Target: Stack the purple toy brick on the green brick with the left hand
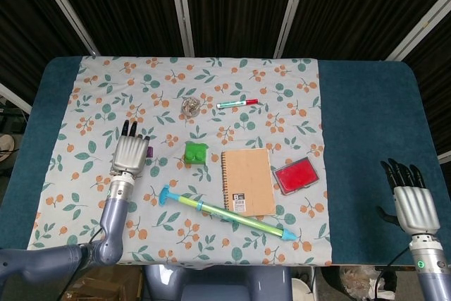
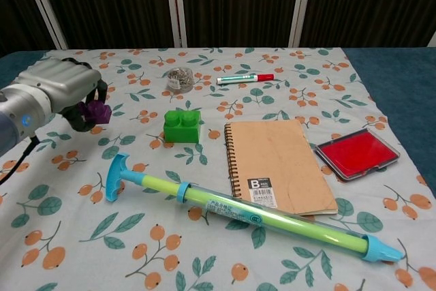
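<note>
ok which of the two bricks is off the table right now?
The purple brick, held in the left hand above the cloth. The green brick sits on the cloth, untouched.

Notebook (image 2: 279, 165) right of brick (image 2: 182, 126)

Purple brick (image 2: 95, 110) tilted, off the cloth, left of frame; green brick (image 2: 182, 126) upright, studs up, centre-left.

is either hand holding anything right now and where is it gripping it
The left hand holds the purple brick, its fingers wrapped around the brick's sides. The right hand holds nothing.
</note>
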### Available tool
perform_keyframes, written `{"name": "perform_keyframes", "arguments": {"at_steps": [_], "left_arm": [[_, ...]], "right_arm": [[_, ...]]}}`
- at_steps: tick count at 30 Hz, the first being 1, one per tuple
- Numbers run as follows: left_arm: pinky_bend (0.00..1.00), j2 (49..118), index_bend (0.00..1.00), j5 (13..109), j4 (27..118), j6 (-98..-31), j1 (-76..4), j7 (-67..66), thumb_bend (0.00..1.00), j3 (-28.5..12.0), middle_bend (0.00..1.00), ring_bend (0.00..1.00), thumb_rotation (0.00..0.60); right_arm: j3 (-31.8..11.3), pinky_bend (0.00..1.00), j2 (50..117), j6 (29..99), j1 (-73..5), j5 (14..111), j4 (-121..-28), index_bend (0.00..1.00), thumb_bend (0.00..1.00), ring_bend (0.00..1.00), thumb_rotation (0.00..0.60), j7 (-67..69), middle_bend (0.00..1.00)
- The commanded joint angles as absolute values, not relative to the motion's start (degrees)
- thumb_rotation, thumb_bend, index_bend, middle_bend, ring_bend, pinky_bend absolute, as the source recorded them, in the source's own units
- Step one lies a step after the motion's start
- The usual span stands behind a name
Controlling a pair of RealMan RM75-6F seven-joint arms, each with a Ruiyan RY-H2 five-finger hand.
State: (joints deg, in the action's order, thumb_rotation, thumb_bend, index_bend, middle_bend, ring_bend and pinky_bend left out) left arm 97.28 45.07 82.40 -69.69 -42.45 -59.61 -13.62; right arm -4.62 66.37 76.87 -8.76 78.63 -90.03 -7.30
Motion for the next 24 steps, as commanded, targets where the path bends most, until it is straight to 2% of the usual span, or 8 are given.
{"name": "perform_keyframes", "arguments": {"at_steps": [1, 6, 11, 24], "left_arm": [[0.00, 91.8, 0.52, 38.8, 94.5, -73.4, -47.4, -70.8, 0.40, -19.4, 0.50, 0.08, 0.600], [0.00, 90.5, 0.52, 32.5, 100.7, -77.9, -51.2, -78.5, 0.40, -22.4, 0.51, 0.08, 0.600], [0.00, 91.4, 0.52, 27.1, 103.4, -80.9, -54.2, -82.1, 0.40, -23.5, 0.51, 0.08, 0.600], [0.00, 99.5, 0.52, 21.4, 97.7, -83.6, -60.4, -82.9, 0.39, -22.3, 0.51, 0.08, 0.600]], "right_arm": [[-4.6, 0.00, 66.3, 76.9, -8.7, 78.7, -90.1, 0.03, 0.22, 0.10, 0.600, -7.2, 0.06], [-4.7, 0.00, 66.2, 77.1, -8.6, 78.7, -90.1, 0.03, 0.22, 0.10, 0.600, -6.8, 0.06], [-4.6, 0.00, 66.0, 77.1, -8.6, 79.0, -90.1, 0.03, 0.22, 0.10, 0.600, -6.2, 0.06], [-4.7, 0.00, 65.9, 76.2, -8.9, 78.9, -89.3, 0.03, 0.22, 0.10, 0.600, -4.5, 0.06]]}}
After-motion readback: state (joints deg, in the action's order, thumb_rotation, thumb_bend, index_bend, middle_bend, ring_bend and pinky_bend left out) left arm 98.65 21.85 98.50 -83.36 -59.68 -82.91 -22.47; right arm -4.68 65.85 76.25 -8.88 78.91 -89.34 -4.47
